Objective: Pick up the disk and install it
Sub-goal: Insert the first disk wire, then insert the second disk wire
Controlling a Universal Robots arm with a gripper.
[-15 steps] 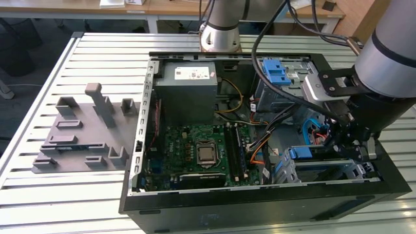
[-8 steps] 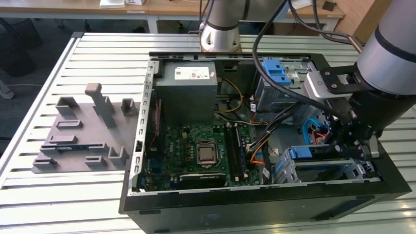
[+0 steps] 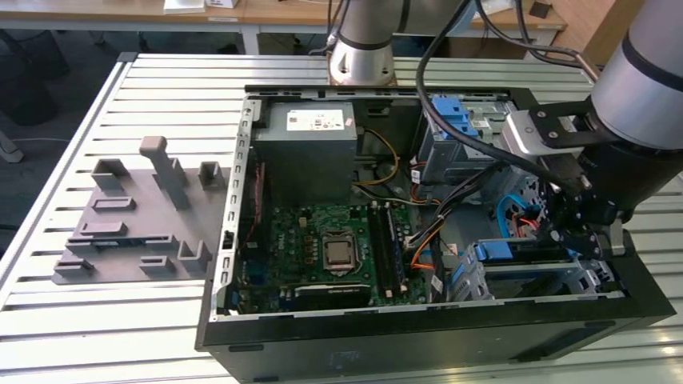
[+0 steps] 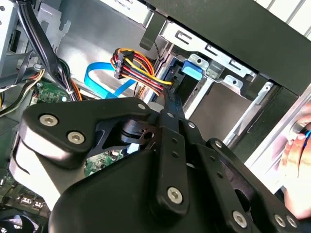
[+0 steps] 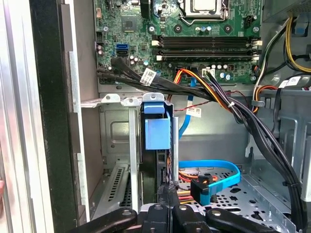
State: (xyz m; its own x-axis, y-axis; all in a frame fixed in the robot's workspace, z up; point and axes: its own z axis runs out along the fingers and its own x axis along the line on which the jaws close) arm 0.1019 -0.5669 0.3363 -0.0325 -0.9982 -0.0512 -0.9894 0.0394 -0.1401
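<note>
Inside the open computer case (image 3: 229, 240), end effector (image 5: 167, 191) is closed beside the upright, blue-railed disk (image 5: 156, 145).

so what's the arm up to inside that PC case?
The gripper is down inside the open computer case, at the drive bay in the corner at the exterior view's right. It is closed beside the disk, which stands on edge in the bay, blue rail showing in the first wrist view. The fixture plate sits beside the case.
</note>
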